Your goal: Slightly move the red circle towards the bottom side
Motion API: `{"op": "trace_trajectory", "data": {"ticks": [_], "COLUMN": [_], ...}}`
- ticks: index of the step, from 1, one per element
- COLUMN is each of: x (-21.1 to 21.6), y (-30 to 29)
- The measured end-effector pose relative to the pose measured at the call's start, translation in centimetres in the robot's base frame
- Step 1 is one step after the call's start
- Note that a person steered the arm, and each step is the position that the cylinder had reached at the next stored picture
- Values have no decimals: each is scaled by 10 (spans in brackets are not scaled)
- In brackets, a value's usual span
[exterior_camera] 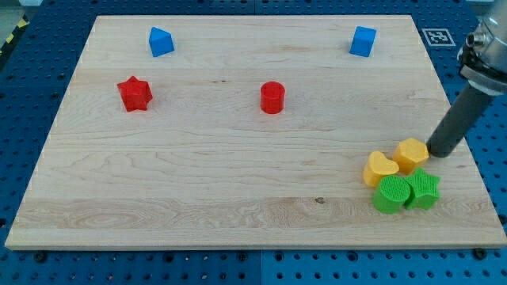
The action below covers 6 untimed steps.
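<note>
My tip has no claw; it sits beside the yellow hexagon, while the red circle lies well apart toward the view's upper left.

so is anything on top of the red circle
No. The red circle has a bare top and stands alone on the board. My tip is far off, beside the yellow hexagon.
</note>
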<state>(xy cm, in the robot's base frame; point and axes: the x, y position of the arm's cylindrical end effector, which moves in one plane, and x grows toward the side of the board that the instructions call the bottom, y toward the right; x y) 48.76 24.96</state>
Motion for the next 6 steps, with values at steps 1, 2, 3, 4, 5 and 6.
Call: {"op": "trace_trajectory", "data": {"ticks": [1, 2, 3, 4, 5, 6], "x": [-8, -6, -2, 1, 6, 9], "y": [0, -7, -20, -22, -22, -22]}}
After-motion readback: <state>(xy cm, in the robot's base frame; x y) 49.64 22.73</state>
